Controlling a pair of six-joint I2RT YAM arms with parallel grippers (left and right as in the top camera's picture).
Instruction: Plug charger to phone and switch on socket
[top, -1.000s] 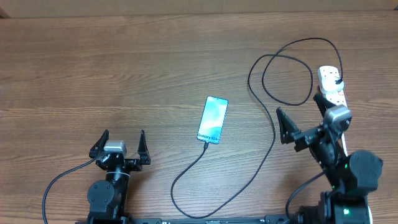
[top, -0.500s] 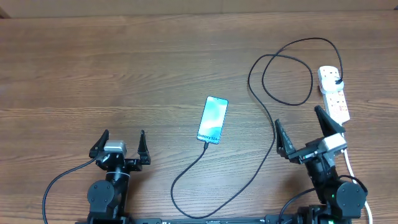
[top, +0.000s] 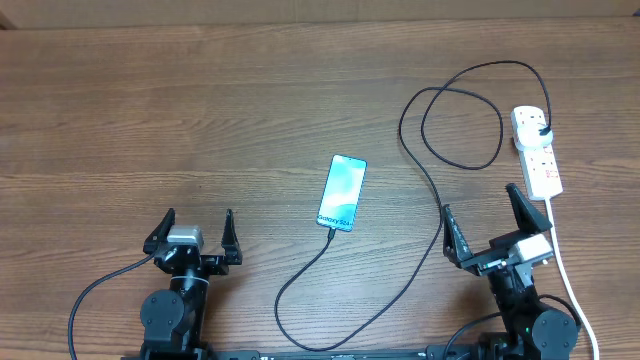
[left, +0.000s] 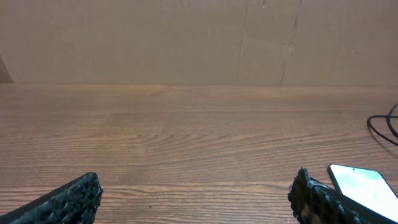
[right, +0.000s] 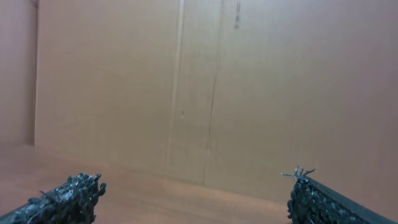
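Left tool (top: 198, 214) is still and right tool (top: 478, 197) is moving, both splayed, empty, at the bench (top: 150, 100) edge, apparently because the charger (top: 402, 125) already links phone (top: 342, 192) and socket (top: 536, 150).

Slim rectangular smartphone with dark edge and light blue-cyan screen (top: 342, 192) is lying flat, face up, mid-table, slightly tilted. Long thin black charger cable (top: 401, 125) is meeting the phone's near short edge with its connector tip, sweeping toward the table's near edge, then curving away into a loop. Its small black plug head (top: 543, 130) is sitting in the white elongated power strip (top: 537, 155), lying far right. Red-marked switches are too small to read.
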